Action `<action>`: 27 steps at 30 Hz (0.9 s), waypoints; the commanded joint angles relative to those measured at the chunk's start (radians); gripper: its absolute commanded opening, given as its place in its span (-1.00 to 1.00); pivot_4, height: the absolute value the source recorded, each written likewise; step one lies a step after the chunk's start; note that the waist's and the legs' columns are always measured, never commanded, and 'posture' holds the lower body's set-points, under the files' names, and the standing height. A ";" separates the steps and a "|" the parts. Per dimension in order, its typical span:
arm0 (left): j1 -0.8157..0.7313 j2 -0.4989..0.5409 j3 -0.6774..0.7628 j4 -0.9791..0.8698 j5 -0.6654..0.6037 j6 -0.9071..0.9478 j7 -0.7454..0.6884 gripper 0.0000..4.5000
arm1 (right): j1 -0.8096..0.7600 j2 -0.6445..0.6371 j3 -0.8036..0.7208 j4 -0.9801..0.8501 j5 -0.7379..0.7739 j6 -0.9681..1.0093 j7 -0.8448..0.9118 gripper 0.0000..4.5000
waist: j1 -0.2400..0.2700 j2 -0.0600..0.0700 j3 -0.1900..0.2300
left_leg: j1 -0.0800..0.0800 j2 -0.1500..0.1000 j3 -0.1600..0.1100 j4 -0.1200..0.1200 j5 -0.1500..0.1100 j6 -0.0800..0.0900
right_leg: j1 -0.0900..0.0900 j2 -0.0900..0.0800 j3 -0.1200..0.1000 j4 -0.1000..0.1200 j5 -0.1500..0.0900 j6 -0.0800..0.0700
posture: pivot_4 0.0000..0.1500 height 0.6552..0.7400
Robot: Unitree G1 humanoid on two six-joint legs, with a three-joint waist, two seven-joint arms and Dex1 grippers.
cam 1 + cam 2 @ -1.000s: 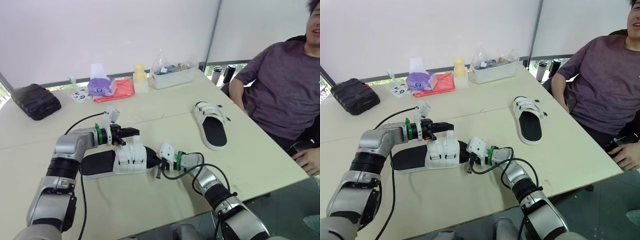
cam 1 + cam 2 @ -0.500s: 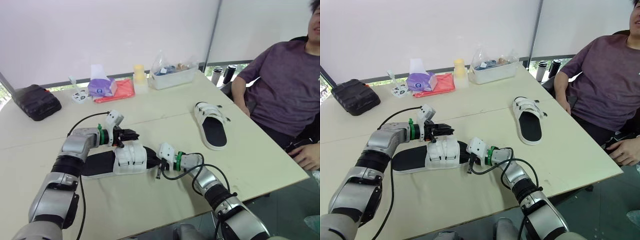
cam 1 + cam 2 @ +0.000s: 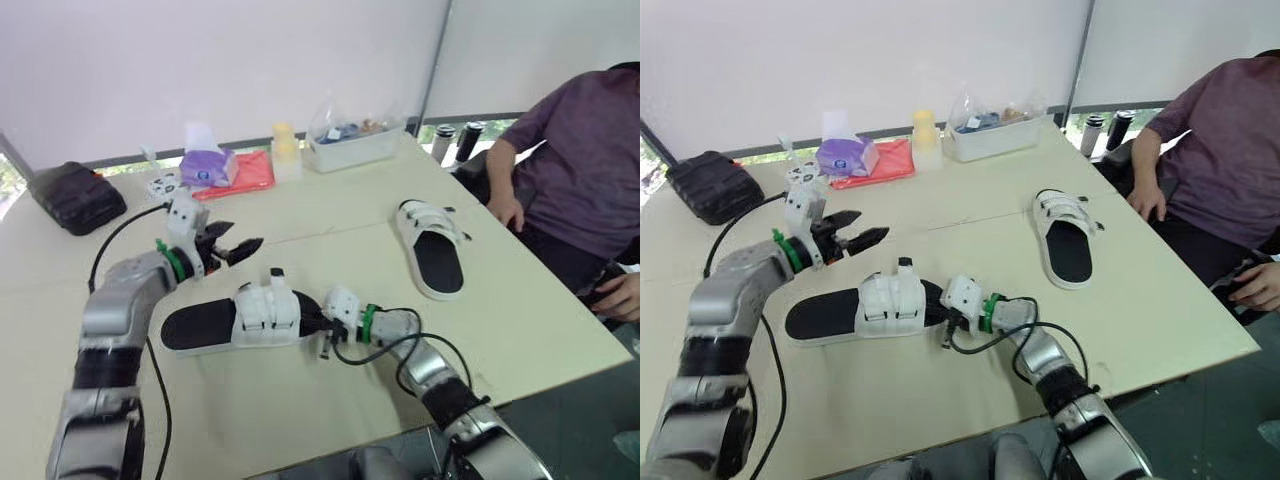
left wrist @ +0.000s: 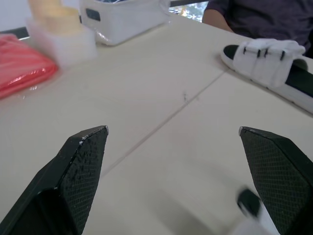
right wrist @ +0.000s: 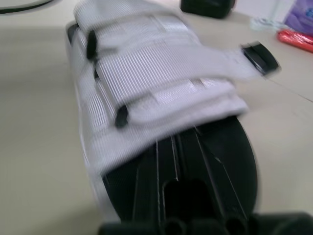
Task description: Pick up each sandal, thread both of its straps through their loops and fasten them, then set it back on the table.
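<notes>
A white-strapped sandal with a black footbed (image 3: 240,320) lies flat on the table in front of me. One strap end with a black tip (image 3: 273,274) sticks up on its far side. My left gripper (image 3: 236,247) hovers open over bare table, behind and to the left of this sandal, holding nothing. My right gripper (image 3: 322,328) is shut at the sandal's toe end, its tips lying on the footbed (image 5: 195,166) just before the straps (image 5: 156,83). The second sandal (image 3: 435,250) lies to the right with its straps closed.
A person sits at the table's right side, one hand (image 3: 505,210) near the edge. Along the back stand a black case (image 3: 75,200), a purple tissue pack (image 3: 205,165), a red packet (image 3: 250,172), a yellow cup (image 3: 285,150) and a clear box (image 3: 355,140).
My left gripper has let go at the near sandal's straps, opened wide and drawn back to the left. The right gripper stays put. The camera has shifted.
</notes>
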 commanded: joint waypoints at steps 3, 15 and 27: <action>0.179 0.056 0.161 -0.295 -0.238 0.260 0.030 0.98 | 0.166 -0.164 -0.084 -0.310 0.032 0.246 0.004 -1.00 | 0.045 -0.003 0.003 | -0.022 -0.002 -0.003 0.014 -0.004 0.002 | -0.014 -0.001 -0.004 0.000 0.003 0.000 | 1.00 1.00; 0.294 0.139 0.093 -0.262 -0.422 0.376 -0.079 0.98 | 0.328 -0.392 -0.341 -0.798 0.216 0.538 0.009 -1.00 | 0.050 -0.010 0.039 | -0.024 -0.014 0.000 0.016 -0.008 0.011 | -0.013 -0.013 -0.004 -0.004 0.001 0.007 | 1.00 1.00; -0.001 0.021 -0.183 0.079 -0.296 0.219 -0.217 0.98 | 0.465 -0.459 -0.481 -1.087 0.327 0.757 -0.073 -1.00 | 0.058 -0.012 0.040 | -0.026 -0.016 0.000 0.022 -0.009 0.012 | -0.011 -0.015 -0.008 -0.004 0.002 0.008 | 1.00 1.00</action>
